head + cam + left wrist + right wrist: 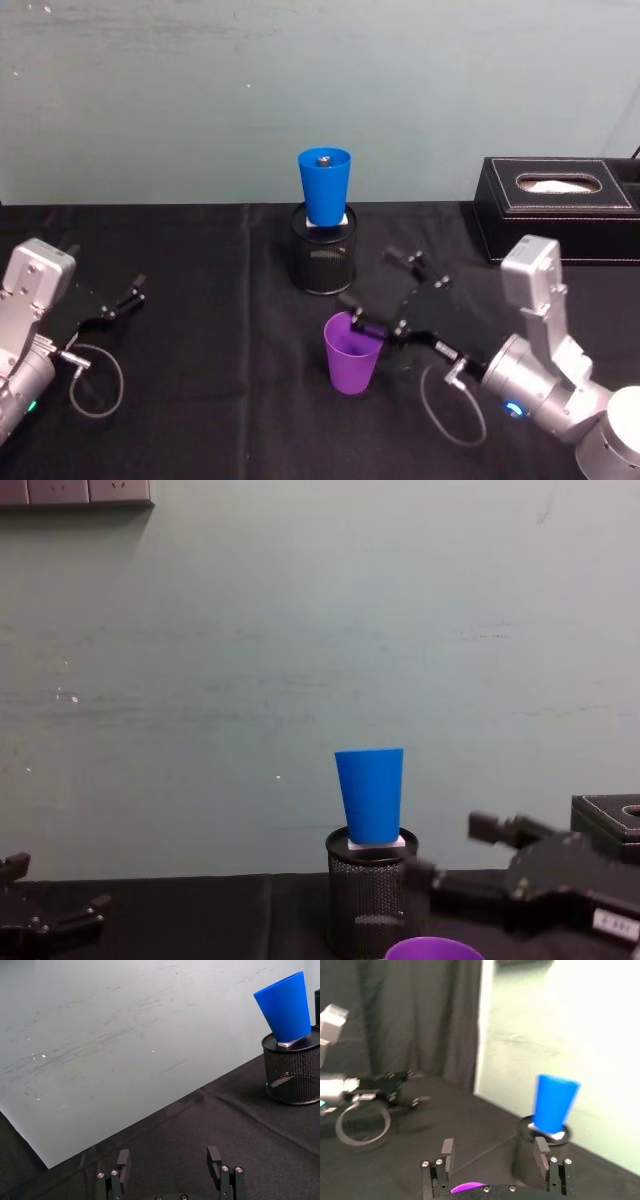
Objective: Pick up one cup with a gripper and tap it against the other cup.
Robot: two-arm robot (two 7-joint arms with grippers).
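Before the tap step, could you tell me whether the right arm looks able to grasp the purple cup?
Probably yes: the right pincer is open beside the upright purple cup, with nothing between them.

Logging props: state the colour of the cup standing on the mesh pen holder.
Bright blue. The blue cup on the black mesh pen holder shows best in the left wrist view.
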